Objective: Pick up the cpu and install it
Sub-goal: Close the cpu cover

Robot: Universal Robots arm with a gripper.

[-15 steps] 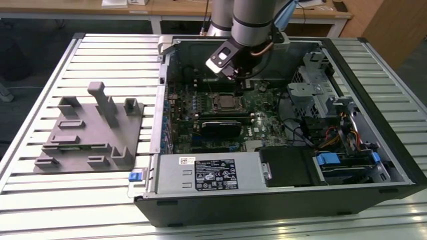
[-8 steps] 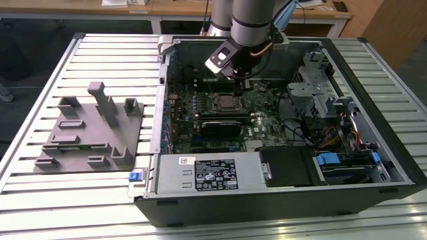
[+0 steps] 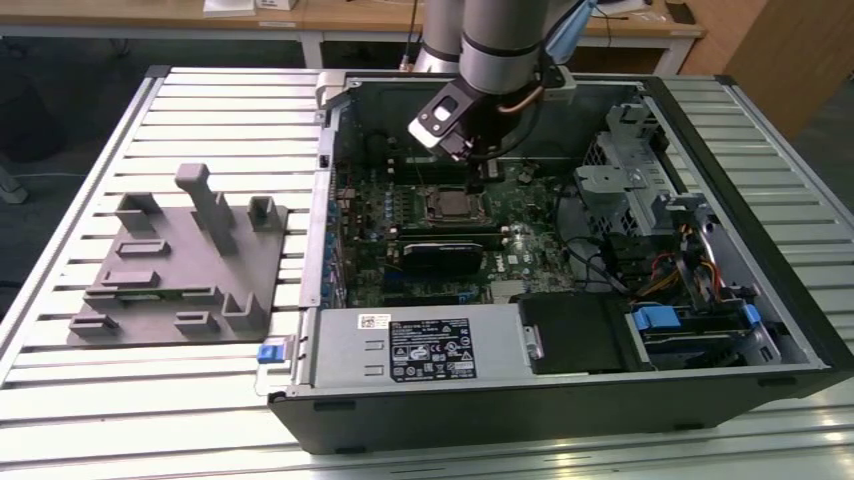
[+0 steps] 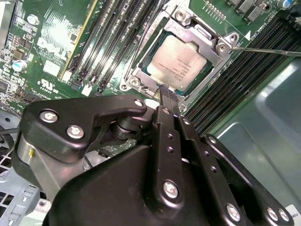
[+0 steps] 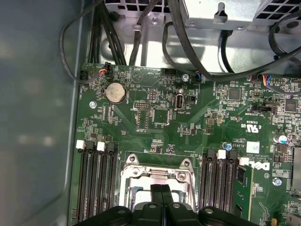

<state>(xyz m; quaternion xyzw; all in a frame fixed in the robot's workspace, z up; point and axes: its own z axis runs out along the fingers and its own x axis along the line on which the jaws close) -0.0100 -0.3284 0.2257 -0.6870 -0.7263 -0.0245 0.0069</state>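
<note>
The cpu [image 4: 181, 63], a pale silver square chip, lies flat inside the metal-framed socket [image 4: 221, 47] on the green motherboard [image 4: 51, 42]. In the exterior view the socket [image 3: 447, 205] sits mid-board inside the open computer case. My gripper [image 3: 481, 168] hangs just above the socket's far edge. Its black fingers [image 5: 161, 194] are pressed together with nothing between them. In the second wrist view the gripper [image 4: 166, 92] tip points down at the socket's edge, close beside the cpu. The load frame [image 5: 157, 175] stands open around the chip.
A grey tray [image 3: 174, 260] with upright holders rests on the slatted table at the exterior view's left. A black card sits in a slot near the socket. Memory slots [image 5: 96, 183] flank the socket. Black cables [image 5: 117, 33], a drive cage [image 3: 641, 170] and a power supply [image 3: 414, 345] crowd the case.
</note>
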